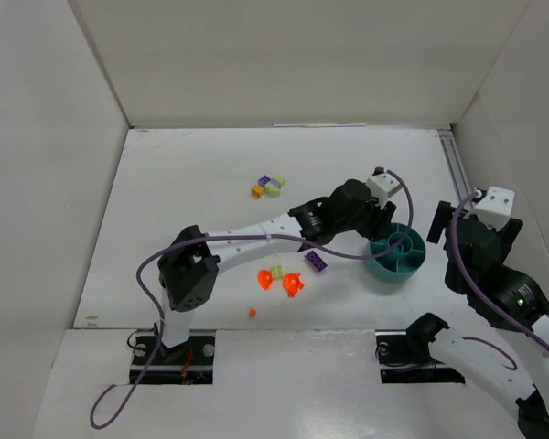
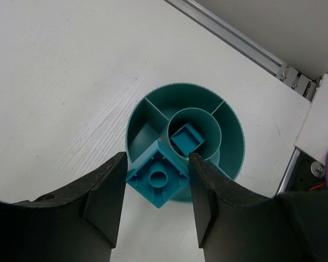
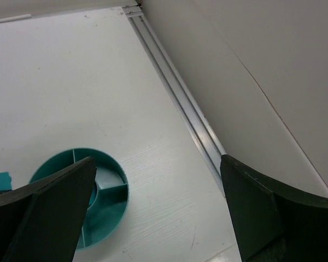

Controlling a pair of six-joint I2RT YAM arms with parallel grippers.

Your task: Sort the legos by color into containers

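Left wrist: left jaws (image 2: 157,164) clenched on teal brick (image 2: 157,180) over bowl (image 2: 232,139) rim, nr table's right edge; central cup (image 2: 205,122) just ahead. Right jaws (image 3: 158,164) spread, empty.

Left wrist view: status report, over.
Left end effector shut on teal brick, above bowl. Second teal brick in central cup. Right end effector open, empty. Nothing blocking drop.
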